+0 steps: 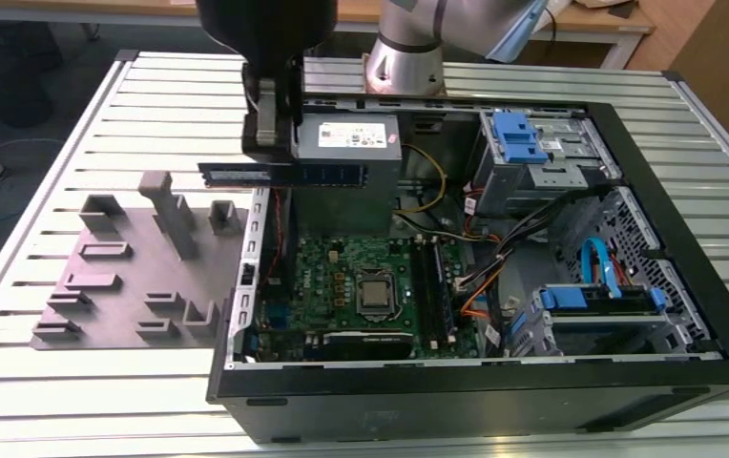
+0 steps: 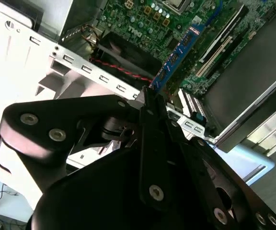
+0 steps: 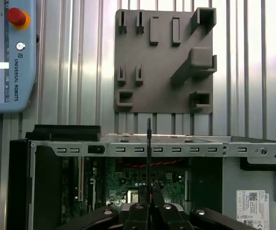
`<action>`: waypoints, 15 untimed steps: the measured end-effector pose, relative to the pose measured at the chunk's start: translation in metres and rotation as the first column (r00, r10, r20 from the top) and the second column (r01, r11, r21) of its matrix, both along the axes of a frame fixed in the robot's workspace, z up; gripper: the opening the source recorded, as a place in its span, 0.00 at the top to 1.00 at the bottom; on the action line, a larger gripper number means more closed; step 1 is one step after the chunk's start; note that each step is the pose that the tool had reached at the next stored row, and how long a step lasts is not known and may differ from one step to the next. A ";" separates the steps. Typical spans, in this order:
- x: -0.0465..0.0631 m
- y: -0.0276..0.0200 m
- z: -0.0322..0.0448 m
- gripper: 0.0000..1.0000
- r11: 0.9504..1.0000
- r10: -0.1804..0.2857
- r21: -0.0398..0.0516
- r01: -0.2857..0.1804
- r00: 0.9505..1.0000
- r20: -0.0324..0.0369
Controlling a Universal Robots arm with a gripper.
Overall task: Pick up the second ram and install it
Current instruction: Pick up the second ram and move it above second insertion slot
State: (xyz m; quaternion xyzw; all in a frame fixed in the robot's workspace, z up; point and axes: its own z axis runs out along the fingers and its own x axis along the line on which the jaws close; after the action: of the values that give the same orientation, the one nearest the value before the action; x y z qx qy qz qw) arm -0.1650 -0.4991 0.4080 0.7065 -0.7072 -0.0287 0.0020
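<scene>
One memory stick (image 1: 326, 175), blue board, clamped near mid-length by gripper (image 1: 273, 155), fingers closed on it. Stick is held level and on edge in air above wall of computer case (image 1: 253, 239) on exterior view's left, well clear of motherboard (image 1: 339, 277). Mid-length grip probably for balance; on-edge pose suits slot entry. Grey fixture plate (image 1: 123, 277) lies beside case on slatted table (image 1: 33, 382).
</scene>
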 end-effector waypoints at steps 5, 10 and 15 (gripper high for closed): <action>0.011 0.0000 0.0000 0.89 1.000 0.000 0.000 0.000 1.000 0.000; 0.022 0.0000 0.0000 0.89 1.000 0.000 0.000 0.000 1.000 -0.001; 0.033 0.0000 0.0000 0.89 1.000 0.000 0.000 0.000 1.000 -0.001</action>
State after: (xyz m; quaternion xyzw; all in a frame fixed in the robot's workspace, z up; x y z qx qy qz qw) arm -0.1318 -0.4991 0.4080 0.7064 -0.7072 -0.0290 0.0023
